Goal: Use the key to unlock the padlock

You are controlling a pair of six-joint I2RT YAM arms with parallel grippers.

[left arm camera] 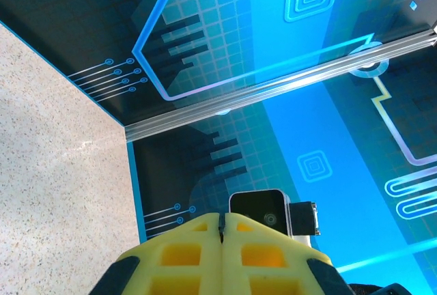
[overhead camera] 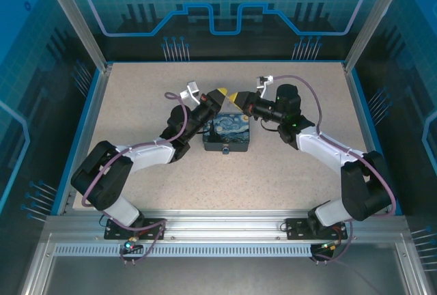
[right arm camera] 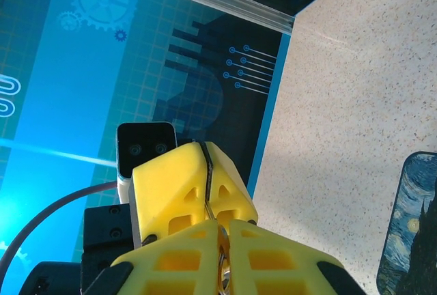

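Spanning the whole floor, speckled table (overhead camera: 136, 104) has a blue rim on its left, right and far sides, with printed blue walls (overhead camera: 225, 8) rising close behind. Wide bare surface to both sides and on the near side; a narrower strip at the far wall. Left arm (overhead camera: 143, 153) and right arm (overhead camera: 328, 146) both reach inward to mid-table. Box (overhead camera: 227, 136) lies flat near center, swirled face up, long axis about left-right, slightly skewed, well clear of every edge. Left gripper (overhead camera: 220, 96) and right gripper (overhead camera: 238, 97) meet tip to tip over its far edge. Left fingers pressed together. Right fingers closed, pinching a thin metal sliver, the key (right arm camera: 222, 257), at the seam; which way it points cannot be told.
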